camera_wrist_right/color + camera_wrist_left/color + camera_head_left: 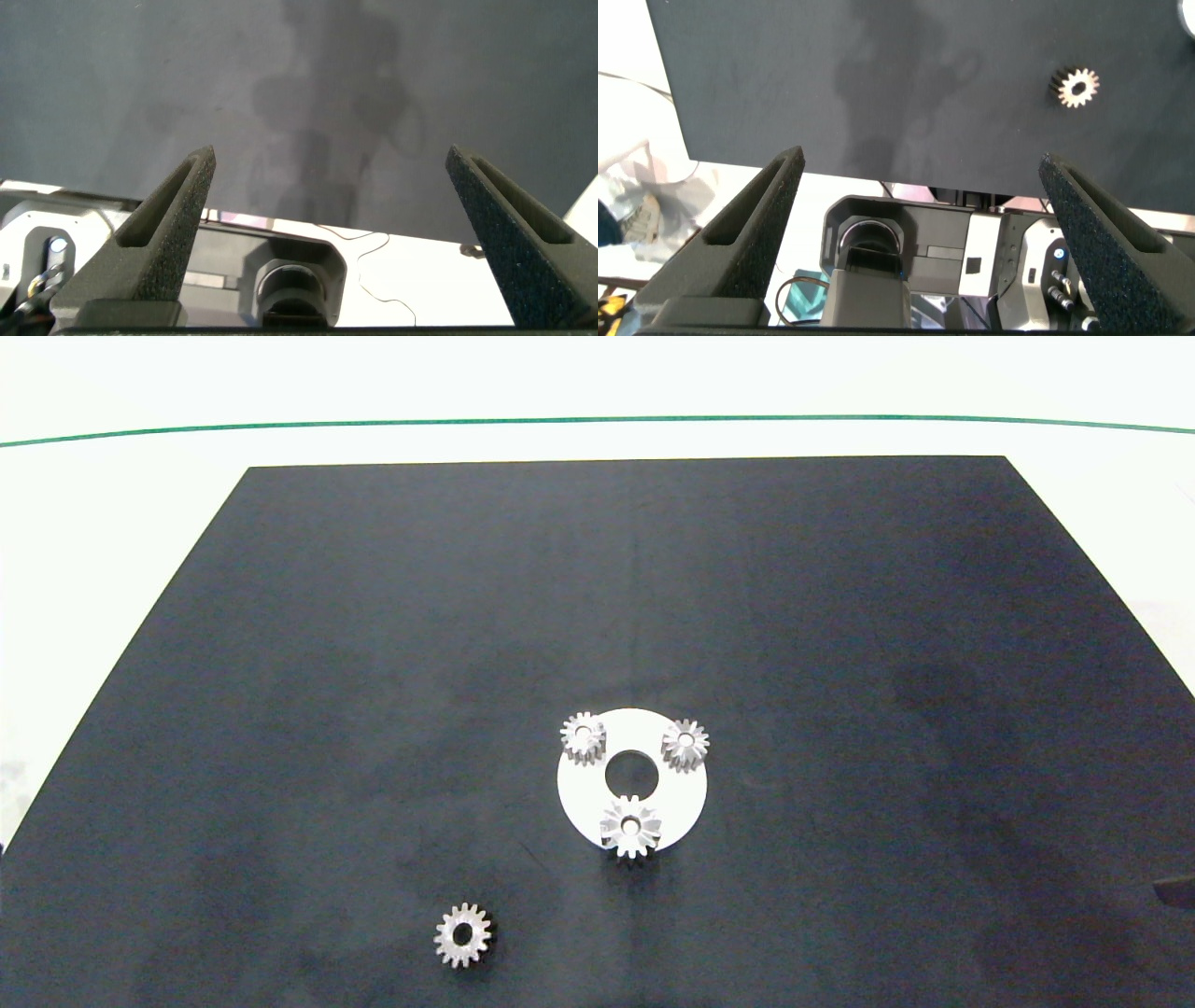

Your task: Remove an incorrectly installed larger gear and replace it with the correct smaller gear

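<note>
A white disc (579,793) with a centre hole lies on the black mat (373,663) and carries three gears. The larger gear (631,826), star-like with long pointed teeth, sits at the disc's near edge. Two compact gears (583,737) (685,744) sit at its far left and far right. The smaller gear (463,935) lies loose on the mat, near and left of the disc; the left wrist view shows the smaller gear (1076,87) too. My left gripper (923,161) is open over the mat's near edge, far from that gear. My right gripper (332,154) is open over bare mat.
The mat covers most of a white table (112,523), with a green line (597,420) along the far side. A dark sliver of the right arm (1178,891) shows at the right edge. The robot's base (906,271) is below the left gripper.
</note>
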`<state>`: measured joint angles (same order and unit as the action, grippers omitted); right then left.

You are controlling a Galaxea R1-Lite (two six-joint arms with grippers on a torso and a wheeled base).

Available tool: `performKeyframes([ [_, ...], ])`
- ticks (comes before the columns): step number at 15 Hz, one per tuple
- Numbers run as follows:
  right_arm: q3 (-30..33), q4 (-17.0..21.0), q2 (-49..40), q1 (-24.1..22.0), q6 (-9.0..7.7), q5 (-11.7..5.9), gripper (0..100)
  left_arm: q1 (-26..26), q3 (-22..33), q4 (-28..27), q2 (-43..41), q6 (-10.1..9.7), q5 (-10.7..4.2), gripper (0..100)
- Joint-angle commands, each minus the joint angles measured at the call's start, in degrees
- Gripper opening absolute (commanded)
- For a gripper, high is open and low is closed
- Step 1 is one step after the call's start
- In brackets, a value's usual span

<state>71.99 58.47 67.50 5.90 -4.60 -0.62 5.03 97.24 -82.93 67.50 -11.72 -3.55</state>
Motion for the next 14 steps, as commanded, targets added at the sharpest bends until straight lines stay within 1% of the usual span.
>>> performKeyframes([
  [1,0.0,-0.11,1.76,8.25,4.77,-1.31,100,0.41,0.14,-0.48,-2.81,0.03,-0.06,100],
  [2,0.88,-0.37,2.9,10.89,6.35,-2.98,100,0.41,0.23,-0.48,-3.16,0.03,-0.06,100],
  [4,4.74,-0.55,8.0,20.73,14.0,-9.75,100,0.68,0.31,-0.39,-3.25,0.03,-0.06,100],
  [5,6.33,-0.63,10.11,24.51,16.64,-12.56,100,0.68,0.31,-0.48,-3.34,0.03,-0.06,100],
  [6,8.96,-0.55,13.54,30.84,20.24,-16.6,100,0.68,0.4,-0.48,-3.87,0.11,-0.06,100],
  [7,10.81,-0.28,15.73,35.14,21.47,-17.92,100,0.68,0.49,-0.48,-4.22,0.11,-0.06,100],
  [9,13.8,0.07,20.57,41.82,22.44,-18.01,100,0.77,0.58,-0.48,-4.83,0.2,-0.06,100],
  [10,15.29,0.24,23.2,44.29,23.4,-18.01,100,1.29,0.58,-0.48,-4.92,0.11,-0.06,100],
  [11,17.14,0.86,26.19,45.96,24.02,-18.1,100,1.64,0.58,-0.48,-5.1,0.11,-0.06,100],
  [12,18.28,1.04,27.95,46.39,24.02,-18.27,100,1.64,0.58,-0.48,-5.18,0.11,-0.06,100],
  [13,20.21,1.3,30.32,46.66,23.67,-19.94,100,1.64,0.58,-0.48,-5.18,0.2,-0.06,100],
  [14,20.65,1.39,31.73,46.75,22.44,-22.85,100,1.64,0.58,-0.39,-5.18,0.2,-0.06,100],
])
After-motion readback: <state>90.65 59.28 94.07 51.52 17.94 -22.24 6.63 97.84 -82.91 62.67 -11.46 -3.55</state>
